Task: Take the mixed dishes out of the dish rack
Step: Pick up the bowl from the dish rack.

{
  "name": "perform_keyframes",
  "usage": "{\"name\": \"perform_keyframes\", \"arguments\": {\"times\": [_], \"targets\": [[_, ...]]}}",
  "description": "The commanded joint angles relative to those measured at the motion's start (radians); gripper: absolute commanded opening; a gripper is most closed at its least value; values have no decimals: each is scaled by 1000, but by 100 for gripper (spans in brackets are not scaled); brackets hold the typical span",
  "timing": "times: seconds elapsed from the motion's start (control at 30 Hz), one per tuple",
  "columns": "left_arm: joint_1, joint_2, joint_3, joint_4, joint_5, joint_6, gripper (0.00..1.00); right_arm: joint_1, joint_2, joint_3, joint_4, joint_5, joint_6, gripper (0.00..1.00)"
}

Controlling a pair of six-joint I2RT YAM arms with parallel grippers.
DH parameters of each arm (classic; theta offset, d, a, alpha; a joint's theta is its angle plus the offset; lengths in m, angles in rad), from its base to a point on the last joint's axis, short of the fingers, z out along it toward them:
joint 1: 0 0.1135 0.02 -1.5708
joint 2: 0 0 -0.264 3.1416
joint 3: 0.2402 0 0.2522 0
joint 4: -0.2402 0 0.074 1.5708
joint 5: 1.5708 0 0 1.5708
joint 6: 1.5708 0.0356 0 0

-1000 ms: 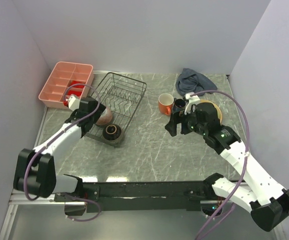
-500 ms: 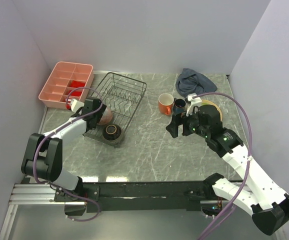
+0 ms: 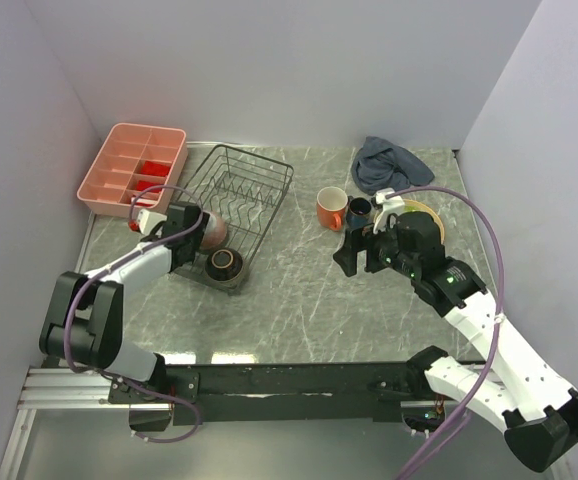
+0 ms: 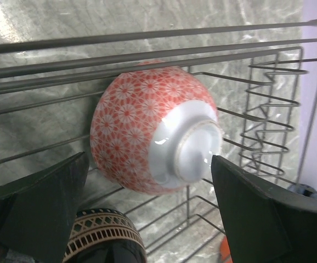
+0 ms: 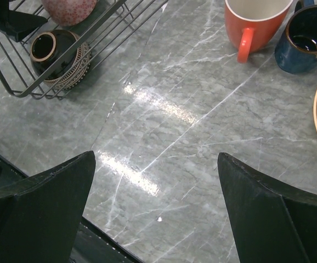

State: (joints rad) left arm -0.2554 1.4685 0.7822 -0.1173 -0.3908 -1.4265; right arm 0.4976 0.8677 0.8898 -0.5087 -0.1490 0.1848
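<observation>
The black wire dish rack (image 3: 269,172) stands at the back left. Inside it a pinkish patterned bowl (image 3: 213,231) lies on its side, its white foot toward the left wrist camera (image 4: 147,131). A dark brown bowl (image 3: 224,264) sits in the rack's near corner (image 4: 101,238). My left gripper (image 3: 191,234) is open inside the rack, one finger on each side of the pinkish bowl (image 4: 148,159). My right gripper (image 3: 354,252) hangs open over bare table (image 5: 156,158). An orange mug (image 3: 331,208), a dark blue cup (image 3: 359,210) and a tan plate (image 3: 427,212) stand on the table to the right.
A pink compartment tray (image 3: 134,165) with a red item sits at the back left. A grey-blue cloth (image 3: 389,160) lies at the back right. Walls close off the left, back and right sides. The rack's wires (image 4: 147,35) lie below and beside the left gripper.
The left arm has folded back and its gripper has shifted slightly down toward the pinkish bowl. The right arm has barely moved.
</observation>
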Motion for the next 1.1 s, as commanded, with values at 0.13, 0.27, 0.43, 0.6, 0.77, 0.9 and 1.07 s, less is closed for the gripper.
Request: {"name": "perform_keyframes", "arguments": {"times": [0.13, 0.27, 0.43, 0.6, 0.77, 0.9, 1.07], "targets": [[1, -42, -21, 56, -20, -35, 99, 5, -30, -15, 50, 5, -10, 100], [-1, -23, -26, 44, -13, -61, 100, 6, -39, -22, 53, 8, -10, 100], [-1, -8, -29, 41, -19, -63, 99, 4, -44, -32, 56, 8, -10, 100], [1, 36, -15, 76, 7, -38, 99, 4, -44, -35, 59, 8, -8, 100], [1, 64, -9, 108, 18, -32, 99, 4, -52, -41, 62, 12, -10, 100], [1, 62, -44, 165, 15, -54, 100, 4, -55, -49, 68, 17, -10, 100], [1, 65, -77, 206, 29, -97, 99, 6, -53, -49, 68, 19, -11, 100]]}}
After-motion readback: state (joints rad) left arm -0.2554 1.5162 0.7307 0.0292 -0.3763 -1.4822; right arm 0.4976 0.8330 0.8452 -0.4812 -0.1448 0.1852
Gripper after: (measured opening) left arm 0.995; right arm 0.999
